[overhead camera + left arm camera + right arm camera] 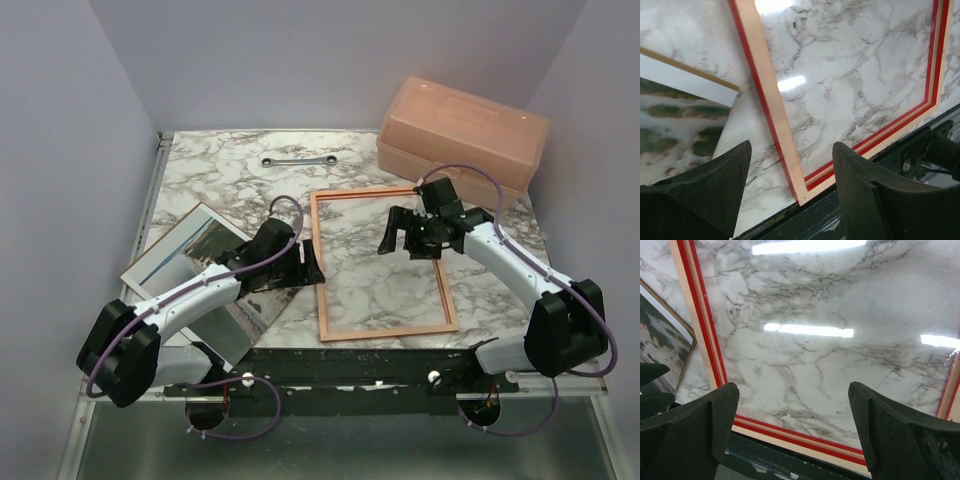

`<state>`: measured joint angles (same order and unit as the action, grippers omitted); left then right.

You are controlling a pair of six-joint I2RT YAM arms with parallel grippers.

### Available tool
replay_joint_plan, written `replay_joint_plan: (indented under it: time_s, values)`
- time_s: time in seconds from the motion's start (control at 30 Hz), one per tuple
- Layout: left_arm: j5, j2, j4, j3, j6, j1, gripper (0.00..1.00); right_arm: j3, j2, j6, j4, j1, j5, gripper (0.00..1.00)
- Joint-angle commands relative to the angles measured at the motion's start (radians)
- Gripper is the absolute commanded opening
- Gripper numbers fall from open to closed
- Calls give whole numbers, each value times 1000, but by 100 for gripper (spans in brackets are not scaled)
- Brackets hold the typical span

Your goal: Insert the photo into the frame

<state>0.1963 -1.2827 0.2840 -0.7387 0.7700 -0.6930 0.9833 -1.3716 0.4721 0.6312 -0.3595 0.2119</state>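
While the photo lies flat on the surface left of the back-up frame, left tool spread and empty over the frame's near-left corner, right tool spread wide above it, the print looks stiff, like a board: pinch a white edge.

One frame, one photo, one pink box, one wrench; two pincers: left pincer, right pincer

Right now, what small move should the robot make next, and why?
Probably swing the left gripper leftward over the photo to grasp its edge. The frame lies back-up with only the marble table showing through it. The photo lies outside it on the left, and the gripper's open jaws hold nothing.
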Motion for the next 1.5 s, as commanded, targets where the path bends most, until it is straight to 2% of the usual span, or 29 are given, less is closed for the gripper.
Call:
replay_joint_plan:
  time_s: [0.0,0.23,0.5,0.7,0.8,0.87,0.97,1.47]
  values:
    - [34,101,-15,95,4,100,68,70,-53,2,-34,-11,-96,100]
    - [39,196,12,174,-27,186,67,201,-208,-14,-79,-9,-429,100]
    - [20,229,42,176,-46,199,67,368,-427,-62,-127,11,-566,100]
    - [17,213,43,174,-55,202,67,436,-561,-85,-162,27,-564,100]
    - [18,204,44,175,-59,202,67,431,-597,-67,-187,82,-455,100]
    - [17,201,43,177,-60,203,67,409,-602,-56,-219,121,-361,100]
    - [15,199,41,177,-61,204,67,374,-596,-55,-266,143,-304,100]
    - [-1,231,77,163,-66,205,66,343,-627,-52,-272,144,-220,100]
